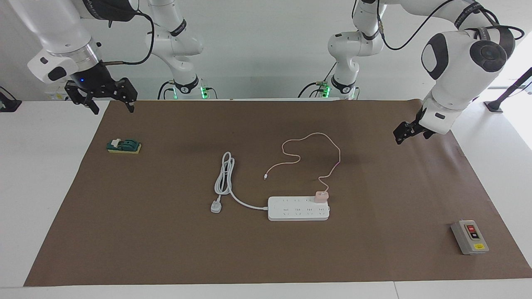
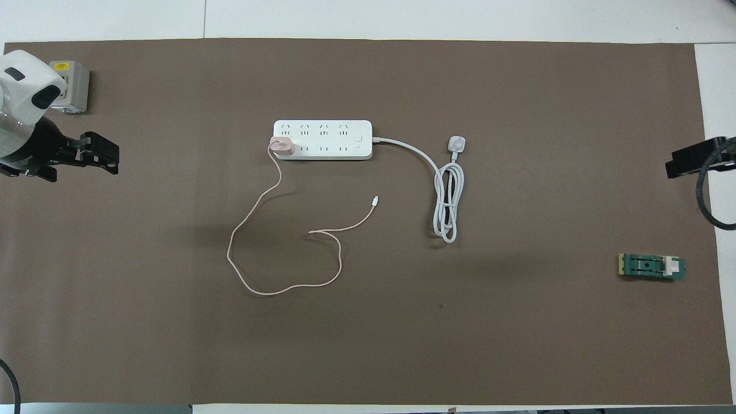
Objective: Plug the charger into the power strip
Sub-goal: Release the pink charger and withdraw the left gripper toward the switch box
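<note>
Brown paper covers the white table (image 1: 25, 187), and on it, about midway between the arms' ends, lies the power strip (image 1: 298, 208), a flat white bar with two rows of sockets. The charger (image 1: 321, 197), a small pale pink cube, sits plugged into the strip's row nearer to the robots, at the end toward the left arm. Its thin pink cable (image 1: 316, 143) loops over the paper nearer to the robots and ends in a small loose connector. The strip's thick white cord (image 1: 226, 174) runs toward the right arm's end, folds into a long loop, and finishes in a white three-pin plug (image 1: 215, 206) lying flat.

The left gripper (image 1: 409, 132) hangs in the air over the paper toward the left arm's end, jaws spread and holding nothing, well apart from the charger. The right gripper (image 1: 110, 101) waits raised over the paper's edge at the right arm's end, jaws also spread and empty, well apart from the strip.

A grey switch box (image 1: 469, 237) with a red button rests far from the robots toward the left arm's end. A green knife switch (image 1: 123, 145) on a yellow base sits toward the right arm's end.
</note>
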Motion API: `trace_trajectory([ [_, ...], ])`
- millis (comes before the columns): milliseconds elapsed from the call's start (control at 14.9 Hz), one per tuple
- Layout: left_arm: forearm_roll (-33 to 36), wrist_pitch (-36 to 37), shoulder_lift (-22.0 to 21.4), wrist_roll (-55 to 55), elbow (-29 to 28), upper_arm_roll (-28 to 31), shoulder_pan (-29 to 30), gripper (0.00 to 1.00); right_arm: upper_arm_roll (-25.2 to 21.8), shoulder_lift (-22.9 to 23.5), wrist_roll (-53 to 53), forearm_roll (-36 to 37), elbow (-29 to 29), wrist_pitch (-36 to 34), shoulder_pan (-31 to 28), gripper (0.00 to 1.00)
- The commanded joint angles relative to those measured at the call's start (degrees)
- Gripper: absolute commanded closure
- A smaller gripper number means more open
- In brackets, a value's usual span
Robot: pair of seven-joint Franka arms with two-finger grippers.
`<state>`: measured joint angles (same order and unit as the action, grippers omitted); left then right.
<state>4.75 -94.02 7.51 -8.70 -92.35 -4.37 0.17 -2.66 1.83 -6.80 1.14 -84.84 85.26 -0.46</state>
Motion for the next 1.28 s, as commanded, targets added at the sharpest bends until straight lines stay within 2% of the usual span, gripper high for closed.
trace_trajectory([
  [0, -0.7, -2.8, -2.7, 1.0, -3.1, 0.5, -0.6, 0.00, 0.6, -1.4, 0.9, -1.0, -1.5, -0.4, -0.9, 0.00],
  [537, -3.3, 0.1, -6.5, 3.7, -2.6, 0.0, -0.3, 0.00, 0.6, -1.4, 0.9, -1.0, -1.5, -0.4, -0.9, 0.00],
  [738, -3.3, 0.3, -9.0, 4.5, -5.1, 0.1, -0.2, 0.00, 0.6, -1.4, 0.9, -1.0, -1.5, -0.4, -0.9, 0.00],
  [873, -3.3, 0.6, -9.1, 5.4, -5.3, 0.2, 0.3, 0.00, 0.6, -1.4, 0.9, -1.0, -1.5, -0.4, -0.9, 0.00],
  [1007, -3.3, -0.7, -11.3, 6.8, -8.3, 0.2, 1.4, 0.00, 0.6, -1.4, 0.9, -1.0, -1.5, -0.4, -0.9, 0.00],
  [1208, -3.3, -2.8, -10.9, 6.7, -9.4, 0.2, 1.5, 0.00, 0.6, -1.4, 0.9, -1.0, -1.5, -0.4, -0.9, 0.00],
])
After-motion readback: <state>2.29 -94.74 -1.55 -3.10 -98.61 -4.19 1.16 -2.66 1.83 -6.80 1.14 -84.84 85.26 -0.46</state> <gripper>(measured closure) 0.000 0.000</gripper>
